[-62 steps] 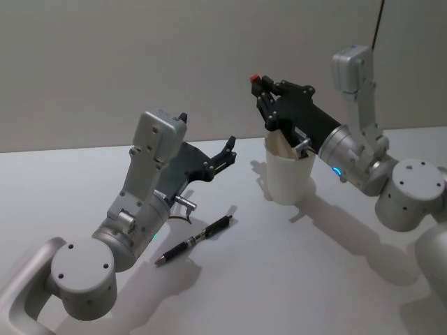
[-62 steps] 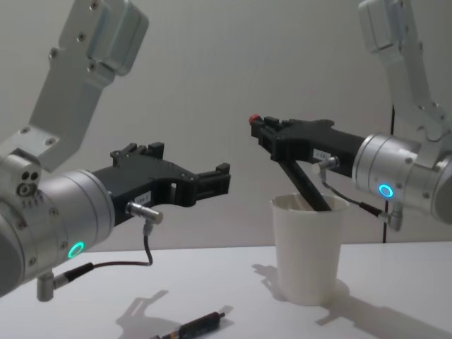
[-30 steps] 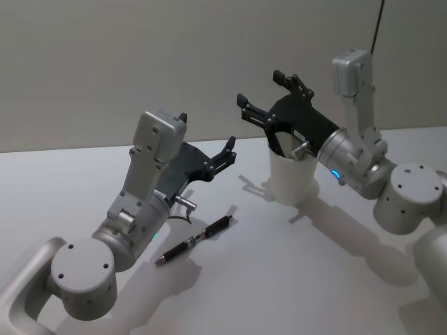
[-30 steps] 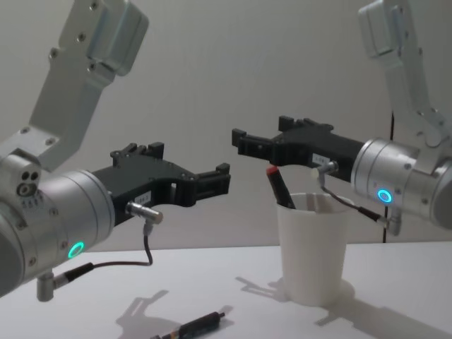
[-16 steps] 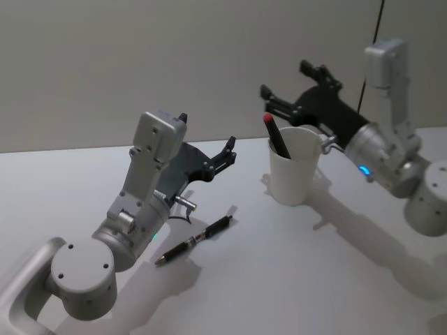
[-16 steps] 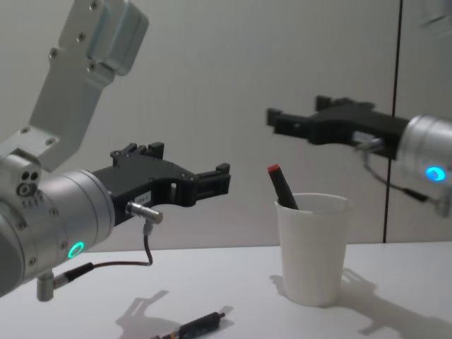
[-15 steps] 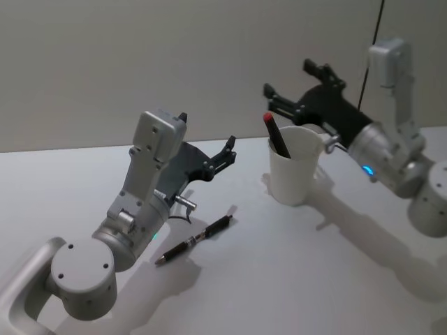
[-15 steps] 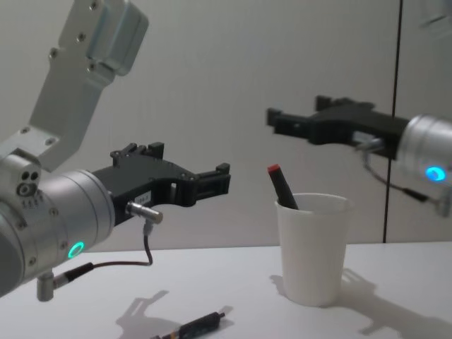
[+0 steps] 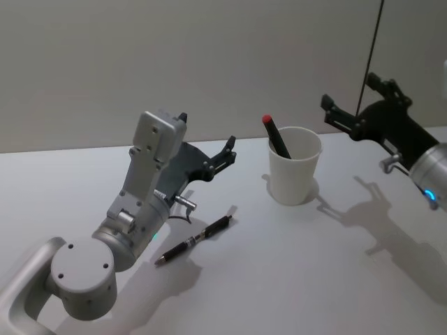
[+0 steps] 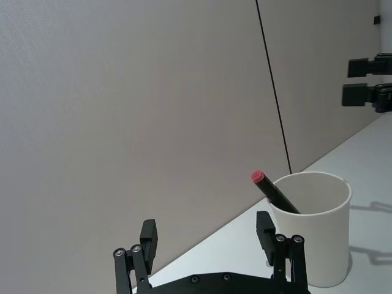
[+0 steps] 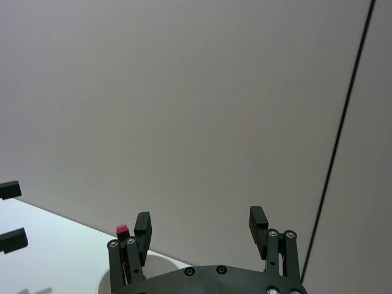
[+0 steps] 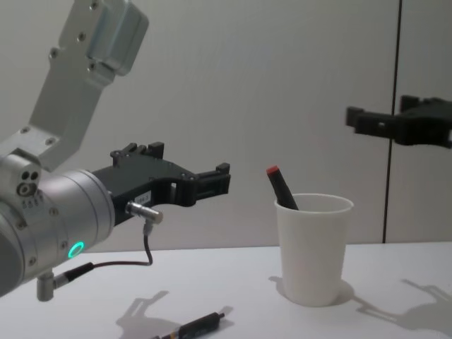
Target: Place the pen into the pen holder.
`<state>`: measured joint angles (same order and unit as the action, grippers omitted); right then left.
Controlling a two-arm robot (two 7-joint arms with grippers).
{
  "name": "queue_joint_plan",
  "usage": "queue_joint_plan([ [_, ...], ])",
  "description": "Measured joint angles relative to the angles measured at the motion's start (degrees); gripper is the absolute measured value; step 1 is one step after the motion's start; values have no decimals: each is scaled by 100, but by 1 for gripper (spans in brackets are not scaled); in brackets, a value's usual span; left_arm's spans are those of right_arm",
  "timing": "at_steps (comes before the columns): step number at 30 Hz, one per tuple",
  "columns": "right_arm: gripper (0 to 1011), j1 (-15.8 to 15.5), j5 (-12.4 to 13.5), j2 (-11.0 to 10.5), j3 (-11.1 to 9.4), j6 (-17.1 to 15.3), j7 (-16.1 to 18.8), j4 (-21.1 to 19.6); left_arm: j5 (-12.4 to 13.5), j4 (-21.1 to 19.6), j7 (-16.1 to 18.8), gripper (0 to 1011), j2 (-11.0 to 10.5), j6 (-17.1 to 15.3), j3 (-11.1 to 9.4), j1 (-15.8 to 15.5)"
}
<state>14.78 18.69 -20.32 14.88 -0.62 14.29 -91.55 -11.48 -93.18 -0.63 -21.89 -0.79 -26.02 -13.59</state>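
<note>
The right gripper [image 9: 348,94], fingers spread and empty, hangs above and to the right of the pen holder [image 9: 295,183], a white paper cup, clear of its rim. A red-capped pen [image 9: 277,137] stands inside the holder, leaning left with its cap above the rim. The left gripper [image 9: 228,153], also spread and holding nothing, hovers left of the holder. A black pen [image 9: 194,239] lies flat on the table [image 9: 300,279], left of the holder and nearer the robot, well apart from it.
</note>
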Motion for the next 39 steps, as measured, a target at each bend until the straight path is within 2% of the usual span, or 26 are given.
queue_joint_plan([
  [6, 1002, -268, 125, -202, -92, -108, -158, -331, 11, -8, -10, 1003, -8, -15, 2, 7],
  [13, 1002, -442, 203, -330, -147, -176, -261, -545, 88, -167, -143, 1003, -108, -160, 19, 64],
  [24, 1002, -578, 267, -436, -194, -231, -341, -718, 149, -745, -676, 1003, -536, -855, 92, 324],
  [31, 1002, -627, 289, -472, -211, -251, -368, -776, -42, -1084, -1093, 1002, -849, -1347, 150, 523],
  [39, 1002, -652, 300, -489, -220, -261, -382, -806, -378, -1264, -1505, 1003, -1114, -1723, 205, 710],
])
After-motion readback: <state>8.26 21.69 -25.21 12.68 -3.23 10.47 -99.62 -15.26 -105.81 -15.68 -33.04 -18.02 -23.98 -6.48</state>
